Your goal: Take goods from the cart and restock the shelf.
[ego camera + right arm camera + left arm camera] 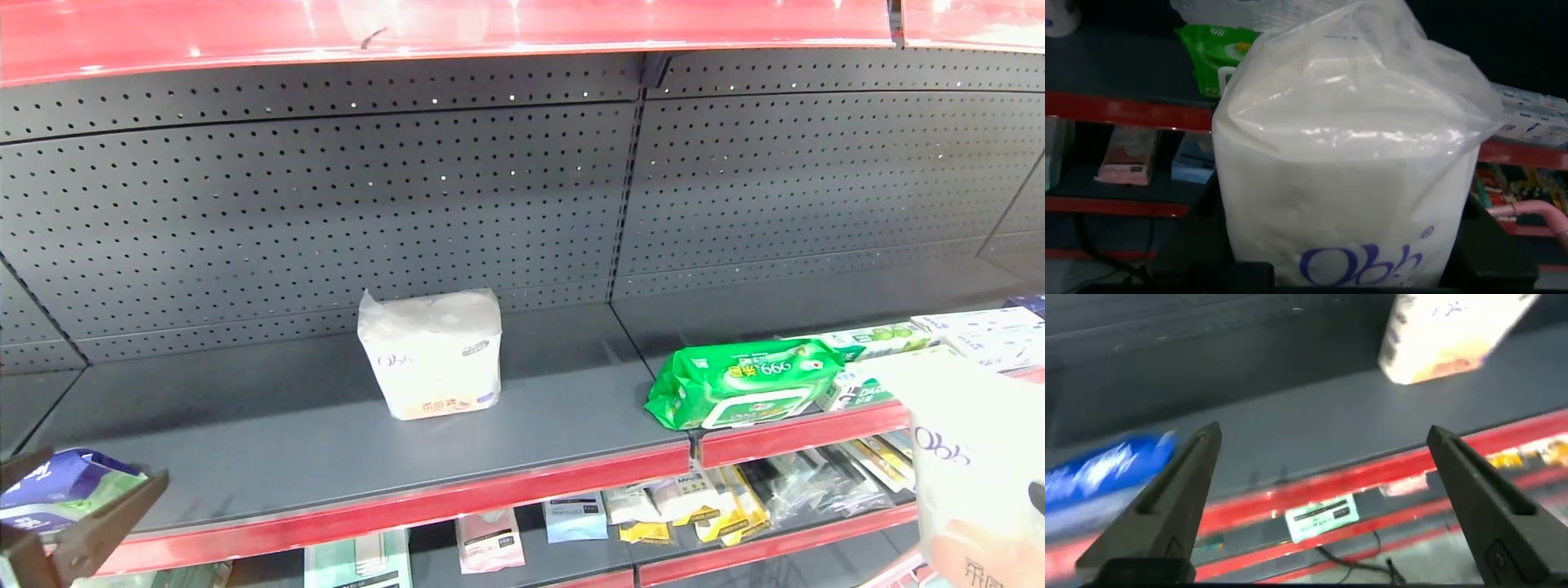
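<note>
A white pack of tissue [430, 351] stands upright on the grey shelf [269, 441], left of its middle. My right gripper [1349, 245] is shut on a second white pack of the same kind [1347, 155], held at the lower right in front of the shelf [976, 457]. My left gripper [1323, 498] hangs open with nothing in it at the lower left, just before the red shelf edge [1388, 478]. The standing white pack [1449, 335] lies beyond it across the shelf.
A green pack of wet wipes [743, 382] lies at the front of the right shelf bay, with more boxes [971, 331] to its right. A blue and green pack [61, 482] sits by my left gripper. Small goods fill the lower shelf [694, 506]. A perforated back panel closes the shelf.
</note>
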